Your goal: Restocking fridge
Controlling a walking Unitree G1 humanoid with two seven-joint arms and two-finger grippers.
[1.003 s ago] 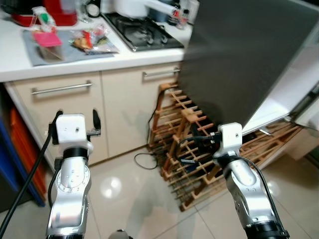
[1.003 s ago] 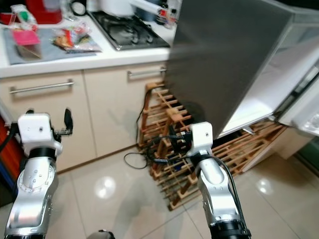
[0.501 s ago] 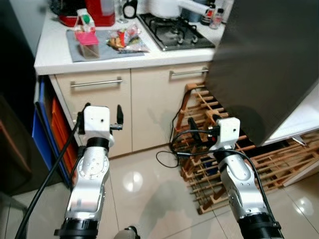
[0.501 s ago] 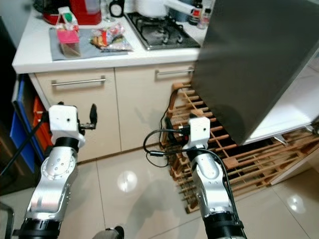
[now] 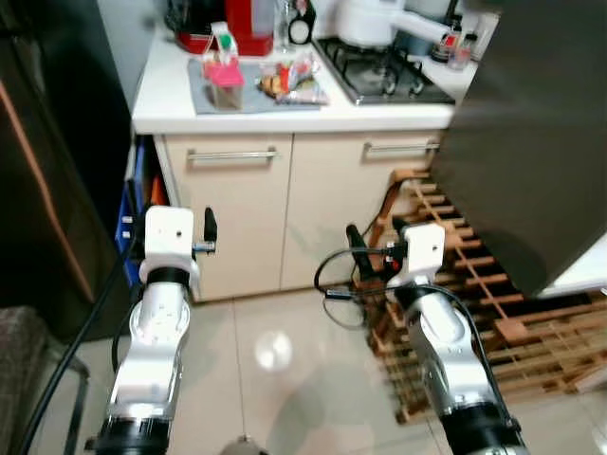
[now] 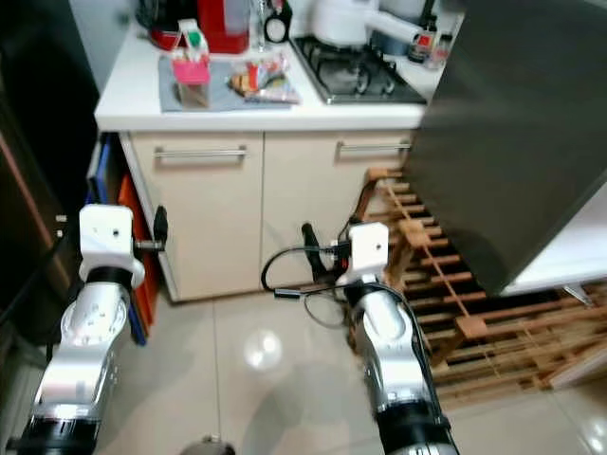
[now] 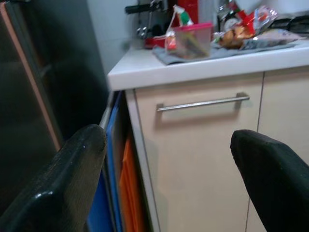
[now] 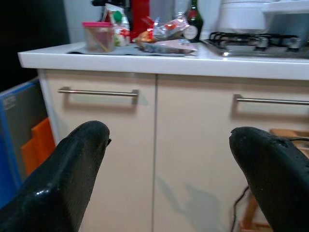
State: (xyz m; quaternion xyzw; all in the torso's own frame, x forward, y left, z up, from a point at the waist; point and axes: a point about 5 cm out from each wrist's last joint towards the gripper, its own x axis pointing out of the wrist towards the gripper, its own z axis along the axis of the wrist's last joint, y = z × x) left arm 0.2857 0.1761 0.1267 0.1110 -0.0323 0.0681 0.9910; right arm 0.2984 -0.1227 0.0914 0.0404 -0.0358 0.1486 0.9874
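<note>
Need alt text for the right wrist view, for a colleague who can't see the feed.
The right end effector, its black fingers open and empty, faces cream cabinet doors with steel bar handles. On the white countertop above sit a pink-lidded container, snack packets and a gas hob.

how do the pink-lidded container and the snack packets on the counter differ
The pink-lidded container stands upright, rigid and boxy, with clear walls; the snack packets lie flat in a crumpled, multicoloured heap. The container sits nearer the counter's left end, the packets nearer the gas hob. Both rest on the same grey mat.
</note>
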